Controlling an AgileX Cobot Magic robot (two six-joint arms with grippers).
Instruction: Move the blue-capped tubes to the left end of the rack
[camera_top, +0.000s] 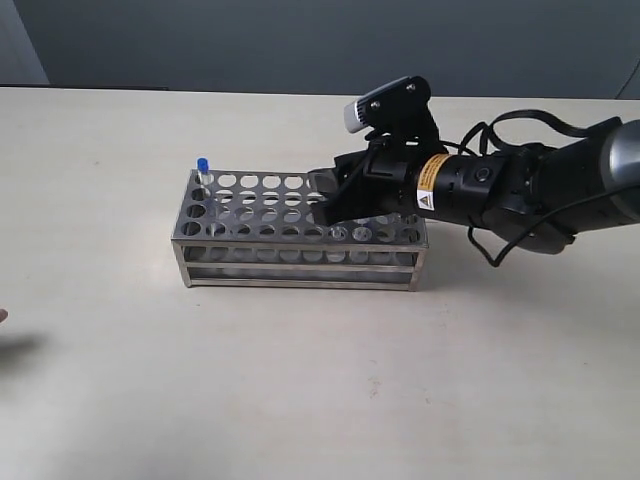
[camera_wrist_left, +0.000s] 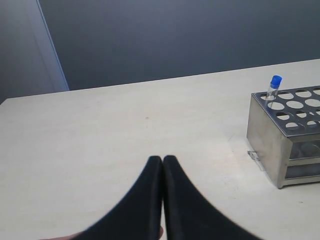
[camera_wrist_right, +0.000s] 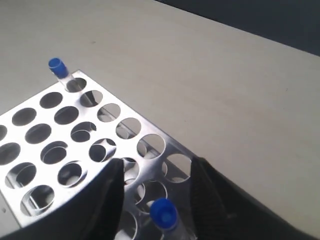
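Observation:
The steel rack (camera_top: 300, 268) stands in the middle of the table. One of the blue-capped tubes (camera_top: 202, 166) stands upright in the back corner hole at the rack's left end, also seen in the left wrist view (camera_wrist_left: 274, 87) and the right wrist view (camera_wrist_right: 57, 66). My right gripper (camera_top: 328, 205) hovers over the rack's right half. Its jaws are open (camera_wrist_right: 156, 167), and a second blue-capped tube (camera_wrist_right: 163, 214) stands in a hole between them with a gap on each side. My left gripper (camera_wrist_left: 163, 159) is shut and empty, off to the left of the rack (camera_wrist_left: 265, 140).
The rack's top plate (camera_wrist_right: 126, 149) has many vacant holes around both tubes. The pale table (camera_top: 300, 400) stretches round the rack on every side, with a dark wall (camera_top: 250, 40) behind it.

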